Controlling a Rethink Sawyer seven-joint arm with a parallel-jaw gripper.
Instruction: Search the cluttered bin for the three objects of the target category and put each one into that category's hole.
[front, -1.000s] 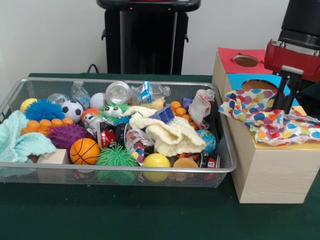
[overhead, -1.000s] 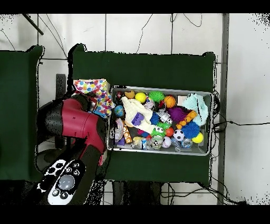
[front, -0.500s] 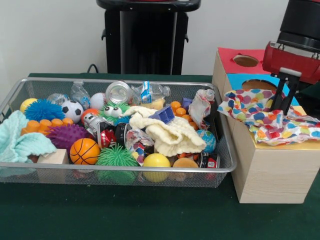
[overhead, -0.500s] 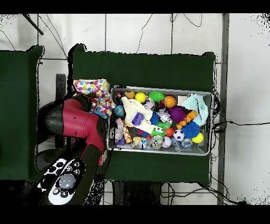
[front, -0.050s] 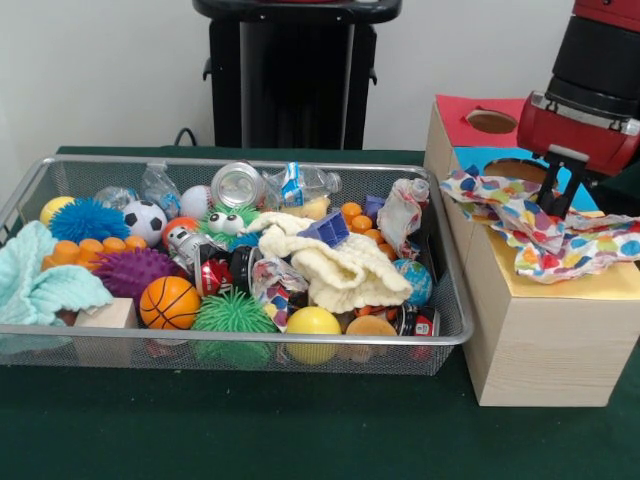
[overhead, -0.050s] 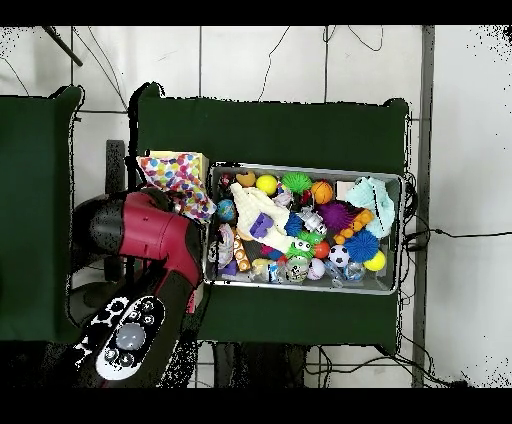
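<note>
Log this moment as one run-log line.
phase: placing | gripper: over wooden box, on polka-dot cloth | cloth: draped on box top, not in a hole | bin: full of clutter

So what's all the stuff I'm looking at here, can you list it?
Wire bin: one, silver mesh, on the green table.
Wooden box: one, pale wood, with red, blue and yellow top panels with holes, right of the bin.
Spotted cloth: one, multicoloured dots, draped over the box top.
Cream cloth: one, mid bin.
Mint cloth: one, bin's left end.
Basketball: one, orange, bin front.
Soccer ball: one, black and white, left rear.
Spiky balls: blue, purple, green.
Yellow balls: two, bin front and left rear.
Plastic bottles: a few, clear, rear.
Wooden block: one, front left corner.
Robot arm: one, red and black, above the box; tool at the spotted cloth.
</note>
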